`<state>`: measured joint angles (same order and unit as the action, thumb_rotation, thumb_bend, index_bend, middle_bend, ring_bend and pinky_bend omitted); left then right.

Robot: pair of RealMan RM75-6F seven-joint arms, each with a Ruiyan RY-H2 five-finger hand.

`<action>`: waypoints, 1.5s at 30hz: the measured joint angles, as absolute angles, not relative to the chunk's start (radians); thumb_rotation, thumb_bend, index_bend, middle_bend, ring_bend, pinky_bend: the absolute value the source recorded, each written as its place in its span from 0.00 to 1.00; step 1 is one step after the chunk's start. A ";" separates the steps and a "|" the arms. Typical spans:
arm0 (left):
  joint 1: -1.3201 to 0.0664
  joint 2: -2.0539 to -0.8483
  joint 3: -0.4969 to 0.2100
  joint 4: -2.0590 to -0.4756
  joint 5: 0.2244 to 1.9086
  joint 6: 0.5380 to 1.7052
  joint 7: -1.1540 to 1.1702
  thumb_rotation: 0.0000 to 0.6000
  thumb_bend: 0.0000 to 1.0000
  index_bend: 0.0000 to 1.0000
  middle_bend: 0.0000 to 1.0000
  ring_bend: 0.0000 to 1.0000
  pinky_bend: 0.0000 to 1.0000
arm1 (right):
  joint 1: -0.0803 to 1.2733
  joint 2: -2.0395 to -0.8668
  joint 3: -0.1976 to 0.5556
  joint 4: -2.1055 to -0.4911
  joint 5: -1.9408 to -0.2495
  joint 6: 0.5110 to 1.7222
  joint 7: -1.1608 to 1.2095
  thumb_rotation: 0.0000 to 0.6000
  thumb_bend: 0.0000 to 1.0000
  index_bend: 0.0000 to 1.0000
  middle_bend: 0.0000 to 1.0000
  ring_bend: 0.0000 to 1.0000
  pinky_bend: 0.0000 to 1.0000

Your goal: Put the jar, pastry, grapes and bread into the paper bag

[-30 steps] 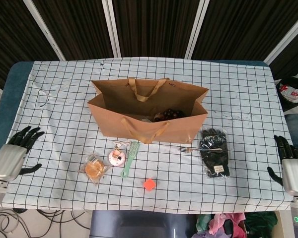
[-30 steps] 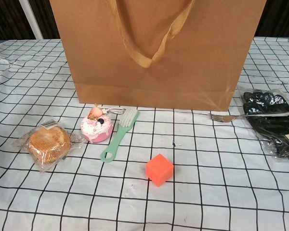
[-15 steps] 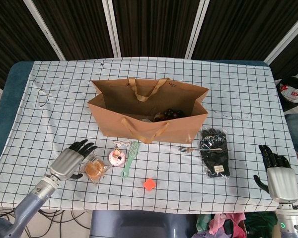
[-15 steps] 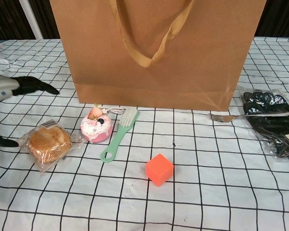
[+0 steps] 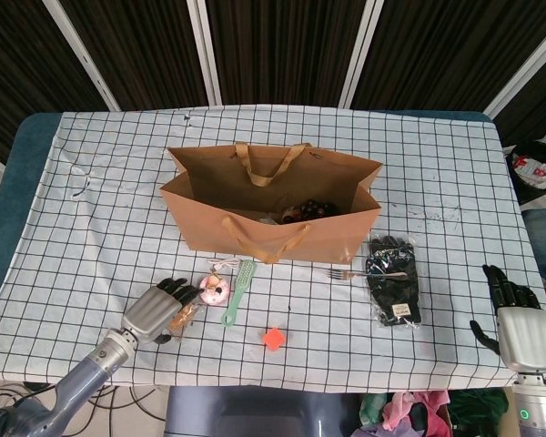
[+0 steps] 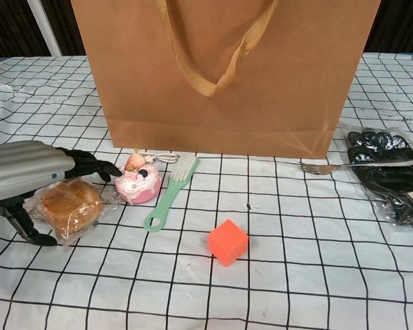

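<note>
Nearest us, our left hand point(image 6: 27, 172) arches over the wrapped bread point(image 6: 70, 205), fingers spread, thumb beside it, grip not closed.
Just beyond, we note the pink pastry point(image 6: 138, 184) at its fingertips; bagged gloves point(image 5: 392, 279) lie right; the paper bag point(image 5: 271, 205) stands behind; our right hand point(image 5: 517, 320) rests open, empty.

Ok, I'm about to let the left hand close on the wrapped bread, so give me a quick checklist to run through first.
1. Left hand over the bread: ok, fingers above it, thumb on the near side.
2. Bread gripped: not ok, fingers not closed yet.
3. Pastry clear of the fingertips: cannot tell, they look nearly touching.
4. Paper bag open and upright: ok.
5. Right hand out of the way: ok, at the table's right edge, holding nothing.
</note>
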<state>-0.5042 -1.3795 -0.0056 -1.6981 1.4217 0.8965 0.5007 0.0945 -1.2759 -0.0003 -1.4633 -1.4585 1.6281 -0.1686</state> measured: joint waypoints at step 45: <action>-0.491 -1.250 0.041 -1.766 1.687 1.192 0.379 1.00 0.30 0.33 0.42 0.33 0.34 | 0.063 -1.282 0.056 -1.459 -1.469 1.574 -0.133 1.00 0.18 0.03 0.10 0.23 0.24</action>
<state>-0.4914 -1.2499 0.0408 -1.7663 1.6870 1.1916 0.3789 0.0631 -1.2818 0.0558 -1.4586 -1.4690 1.5741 -0.1327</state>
